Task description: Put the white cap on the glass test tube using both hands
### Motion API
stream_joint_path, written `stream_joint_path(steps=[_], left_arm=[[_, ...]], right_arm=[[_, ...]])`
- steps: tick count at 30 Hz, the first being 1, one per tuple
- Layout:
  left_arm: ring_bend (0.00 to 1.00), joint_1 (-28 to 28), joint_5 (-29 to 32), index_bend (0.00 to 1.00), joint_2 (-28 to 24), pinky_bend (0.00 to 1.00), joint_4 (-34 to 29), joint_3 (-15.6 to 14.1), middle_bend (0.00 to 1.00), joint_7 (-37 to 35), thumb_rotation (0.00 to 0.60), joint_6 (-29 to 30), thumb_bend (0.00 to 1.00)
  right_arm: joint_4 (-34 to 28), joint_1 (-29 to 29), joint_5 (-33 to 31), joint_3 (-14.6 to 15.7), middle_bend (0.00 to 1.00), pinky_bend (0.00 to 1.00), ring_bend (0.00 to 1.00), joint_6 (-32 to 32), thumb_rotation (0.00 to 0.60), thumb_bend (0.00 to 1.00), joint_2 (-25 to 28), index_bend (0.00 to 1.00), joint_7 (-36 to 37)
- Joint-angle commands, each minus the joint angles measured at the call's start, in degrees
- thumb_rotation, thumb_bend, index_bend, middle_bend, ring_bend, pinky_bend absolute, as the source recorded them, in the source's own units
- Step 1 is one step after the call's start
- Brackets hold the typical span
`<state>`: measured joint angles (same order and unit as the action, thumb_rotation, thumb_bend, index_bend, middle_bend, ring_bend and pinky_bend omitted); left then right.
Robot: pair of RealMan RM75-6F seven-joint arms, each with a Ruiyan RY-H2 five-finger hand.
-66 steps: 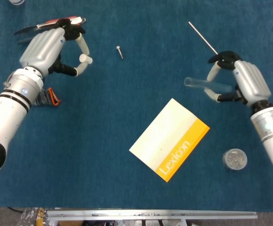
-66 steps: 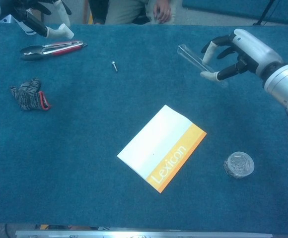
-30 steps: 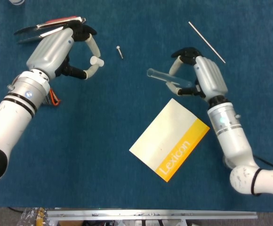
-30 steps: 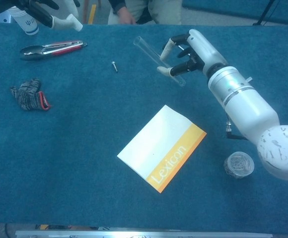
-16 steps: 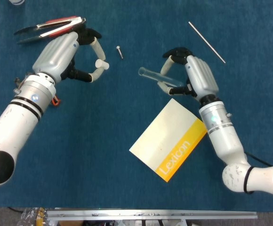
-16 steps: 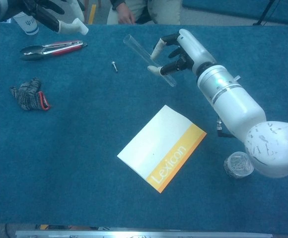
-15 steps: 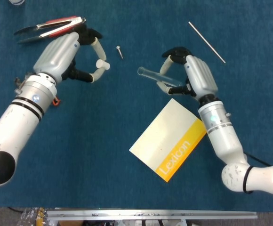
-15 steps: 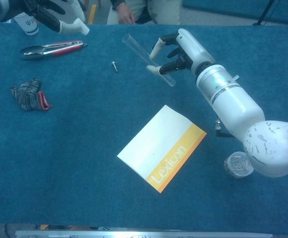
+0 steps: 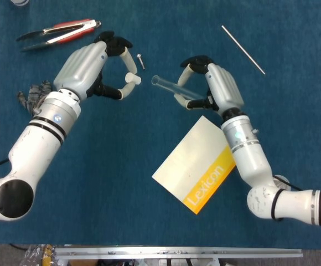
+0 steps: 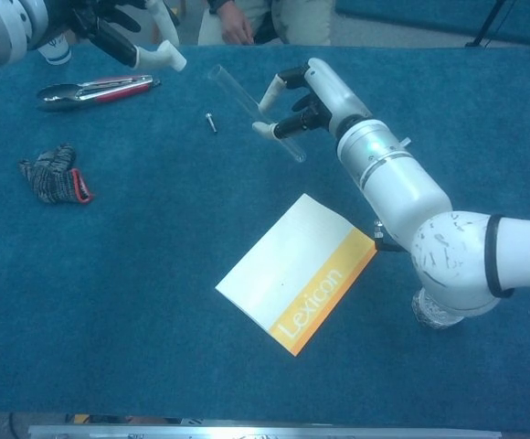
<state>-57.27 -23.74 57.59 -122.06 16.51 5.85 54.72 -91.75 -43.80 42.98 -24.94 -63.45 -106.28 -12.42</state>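
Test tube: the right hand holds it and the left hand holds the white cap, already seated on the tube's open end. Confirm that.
Not quite. The right hand does hold the test tube and the left hand does hold the white cap, but the cap is not on the tube. The head view shows a clear gap between the cap and the tube's open end.
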Motion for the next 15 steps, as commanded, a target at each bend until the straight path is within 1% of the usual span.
stream_joint_path(steps=[1,15], left_arm=[[0.00,0.19,0.26,0.52,0.08,0.08,0.20,0.42,0.19,-0.73,0.600,-0.37,0.33],[0.00,1.63,-0.33,0.52,-0.07,0.08,0.58,2.52,0.19,-5.61,0.600,-3.38,0.35]], right_arm=[[0.38,-0.23,-0.32,-0.29,0.32,0.26,0.15,0.90,0.600,0.37,-0.26,0.75,0.90],[0.46,-0.41,-1.52,-1.14,0.32,0.26,0.15,3.08,0.600,0.37,-0.80,0.75,4.43]])
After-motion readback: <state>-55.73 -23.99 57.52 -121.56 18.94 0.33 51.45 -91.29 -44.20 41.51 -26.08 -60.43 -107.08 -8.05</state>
